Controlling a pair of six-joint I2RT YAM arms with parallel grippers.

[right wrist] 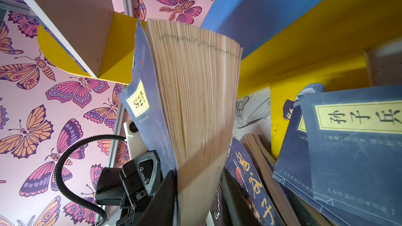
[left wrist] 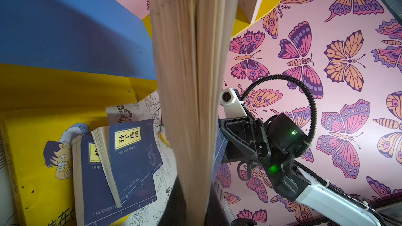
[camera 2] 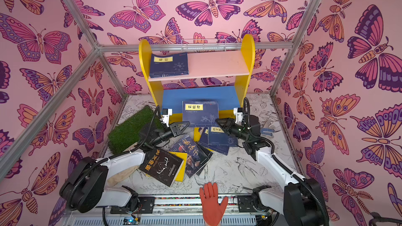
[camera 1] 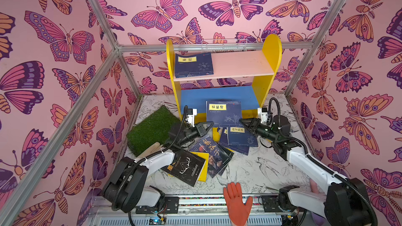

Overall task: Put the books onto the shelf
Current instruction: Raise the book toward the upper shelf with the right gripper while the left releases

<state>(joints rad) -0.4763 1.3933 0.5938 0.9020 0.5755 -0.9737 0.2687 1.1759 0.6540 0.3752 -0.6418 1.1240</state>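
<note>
A navy book with a yellow label [camera 1: 224,113] hangs flat in front of the shelf's [camera 1: 272,48] blue lower board [camera 1: 217,96]. My left gripper [camera 1: 209,125] is shut on its left edge, my right gripper [camera 1: 242,121] closing on its right edge. Both wrist views show its fanned pages [left wrist: 191,83] [right wrist: 195,94] running between the dark fingers. Another navy book [camera 1: 193,65] lies on the pink upper board [camera 1: 241,64]. On the table lie a black antler book [camera 1: 185,167], a dark portrait book [camera 1: 212,153], two navy books [camera 1: 241,136] and a yellow cartoon cover [left wrist: 43,159].
A green grass mat [camera 1: 150,129] lies left of the shelf, with pale wooden pieces [camera 1: 152,148] at its front. An orange rubber glove [camera 1: 237,201] sits at the front edge. A striped glove [camera 2: 267,130] lies by the right arm. Aluminium posts frame the butterfly walls.
</note>
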